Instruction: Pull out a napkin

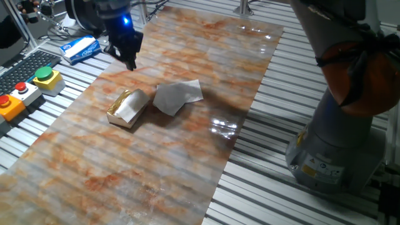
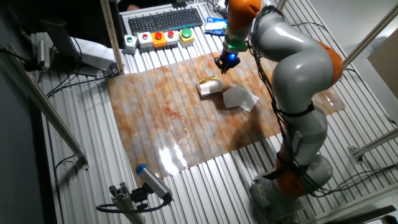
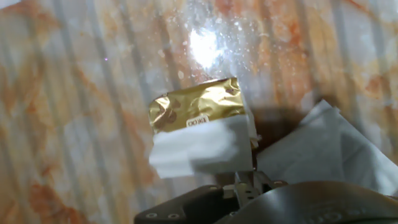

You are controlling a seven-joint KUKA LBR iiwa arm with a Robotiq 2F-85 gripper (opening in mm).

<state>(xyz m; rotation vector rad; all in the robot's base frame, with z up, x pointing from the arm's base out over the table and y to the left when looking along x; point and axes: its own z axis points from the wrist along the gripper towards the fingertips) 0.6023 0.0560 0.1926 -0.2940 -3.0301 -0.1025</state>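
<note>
Tool (image 1: 130,62) fingertips blurred; napkin (image 1: 177,97) beside gold packet (image 1: 127,107).

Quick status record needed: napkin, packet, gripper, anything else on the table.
napkin: loose white sheet lying flat on the mat, beside the gold packet
gold packet: on the mat, more white tissue showing at its opening
gripper: raised above the mat, behind the packet, holding nothing; finger gap unclear
blue-and-white packet: off the mat, near the button box

A small white label on the gold foil packet (image 3: 200,107) carries print too blurred to read.
</note>
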